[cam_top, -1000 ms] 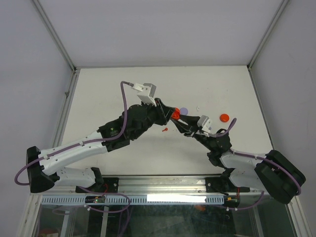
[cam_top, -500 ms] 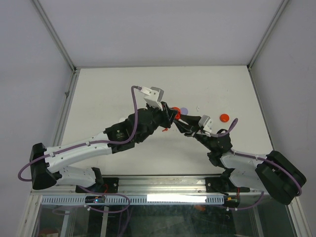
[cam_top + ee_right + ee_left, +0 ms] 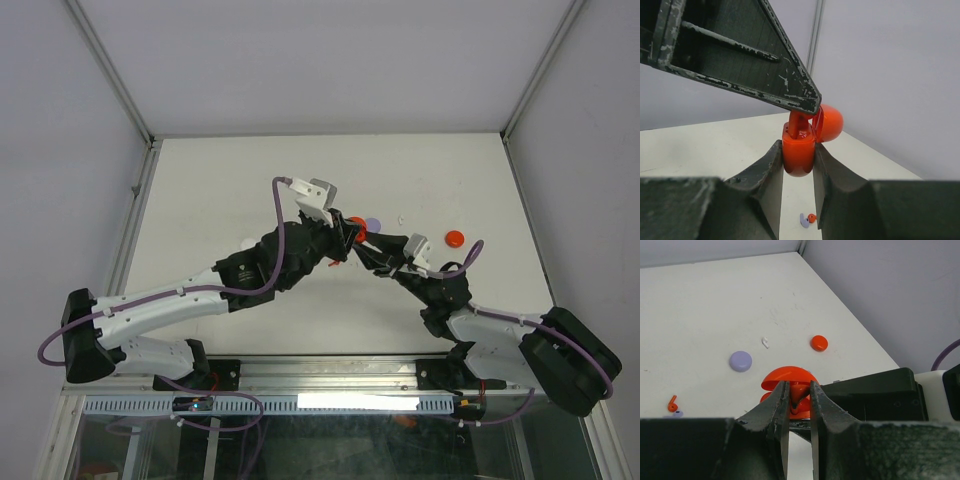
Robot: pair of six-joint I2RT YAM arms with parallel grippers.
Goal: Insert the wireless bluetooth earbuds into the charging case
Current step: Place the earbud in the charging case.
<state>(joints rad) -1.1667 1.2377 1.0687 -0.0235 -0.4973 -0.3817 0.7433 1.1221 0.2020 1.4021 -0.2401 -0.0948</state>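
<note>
My right gripper [image 3: 797,148] is shut on the red charging case [image 3: 798,150], holding it upright above the table with its lid [image 3: 829,122] swung open. From above, my left gripper [image 3: 797,386] is shut on a red earbud [image 3: 799,393] whose lower end sits in the case's open top [image 3: 799,125]. In the top view both grippers meet at the case [image 3: 357,235] near the table's middle. Another red earbud [image 3: 812,217] and a pale purple one [image 3: 804,220] lie on the table below the case.
A purple puck [image 3: 373,222], a white earbud [image 3: 400,218] and a red puck [image 3: 455,238] lie just beyond and right of the grippers. A white puck [image 3: 248,241] shows just behind the left arm. Wall posts frame the white table [image 3: 250,170].
The left arm's wrist has swung to the right and closed in over the case with the red earbud. The right arm has held the case still.
</note>
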